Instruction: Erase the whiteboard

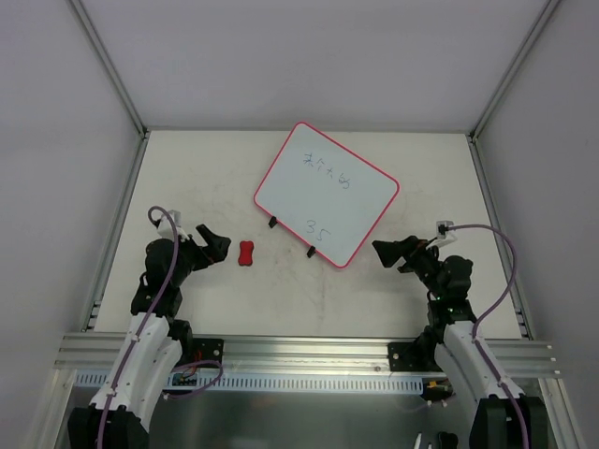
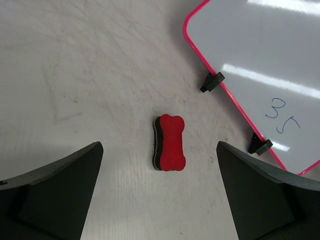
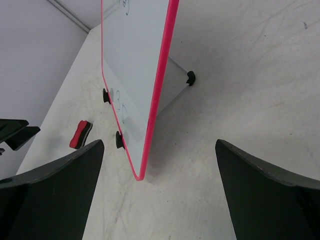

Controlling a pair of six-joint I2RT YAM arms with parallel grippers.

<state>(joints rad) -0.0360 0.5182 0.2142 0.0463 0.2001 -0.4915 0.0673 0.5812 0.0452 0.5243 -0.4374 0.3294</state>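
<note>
Whiteboard lies ahead of both claws, angled on the bench. It sits beyond and to the right of the left claw, and just ahead and to the left of the right claw. Dark handwriting marks its far part and a "35" its near edge, so no wiping appears to have been done.

Both claws are spread wide and hold nothing. The step in hand looks like the reach for the eraser, which lies just in front of the left claw and is framed between its two fingers in the left wrist view, not touched.

The next move likely calls for the left claw to drop and close across the eraser's pinched waist. Its long axis points away from the claw, so the fingers already face its sides.

The eraser is bone-shaped, with a smooth red top over a dark, felt-like layer, and it is probably light and slightly soft. The board is flat and glossy, showing bright strips of reflected light. It has a thin pink-red rim, rounded corners, and two small black clips on the edge nearest the left claw. From the right wrist its edge seems raised off the bench over a small black foot; what props it I cannot tell. The bench is matt, off-white and scuffed.
</note>
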